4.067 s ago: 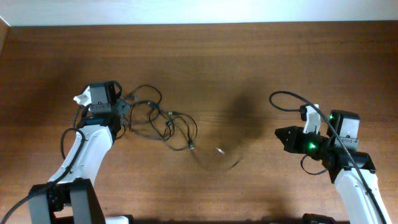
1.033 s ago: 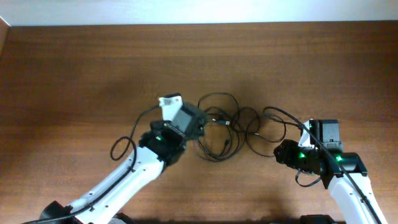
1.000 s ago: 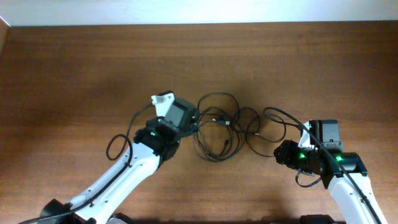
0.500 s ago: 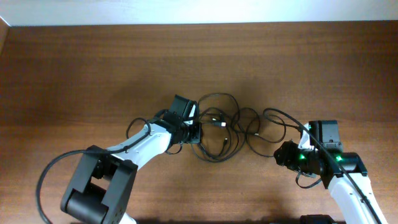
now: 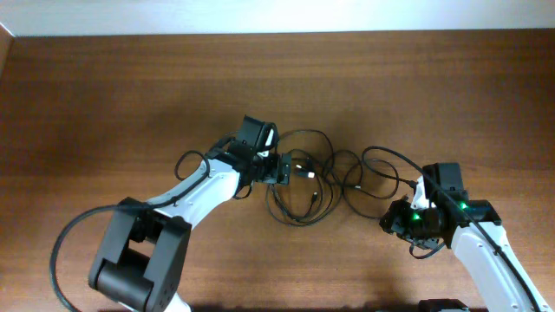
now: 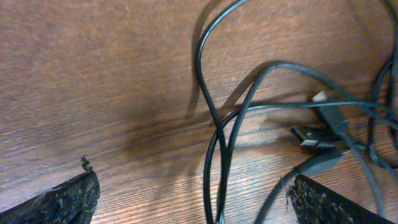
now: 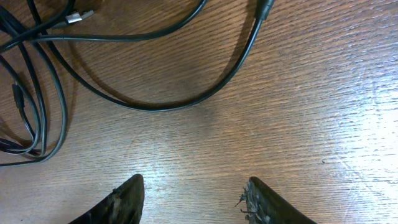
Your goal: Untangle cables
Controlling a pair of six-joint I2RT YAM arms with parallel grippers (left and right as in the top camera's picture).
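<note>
The cables (image 5: 314, 180) lie as a loose tangle of thin black loops on the wooden table, between the two arms. My left gripper (image 5: 284, 169) is at the tangle's left edge and wide open. In the left wrist view, several strands (image 6: 217, 168) run between its fingers (image 6: 62, 199), and small plug ends (image 6: 314, 132) lie just ahead. My right gripper (image 5: 392, 222) sits to the right of the tangle. It is open over bare wood, with one curved strand (image 7: 155, 106) and a silver-tipped plug (image 7: 78, 17) ahead of its fingertips (image 7: 121, 202).
Thicker black cables belong to the arms: one loops beside the left arm (image 5: 184, 161), another arches over the right arm (image 5: 390, 156). The table's far edge meets a pale wall (image 5: 277, 31). Bare wood (image 5: 434, 95) surrounds the tangle.
My left arm has turned its wrist and reached right, bringing its gripper to the tangle's left edge. My right arm has shifted slightly, its jaws now partly open. The cables have moved right, to the middle of the table.
</note>
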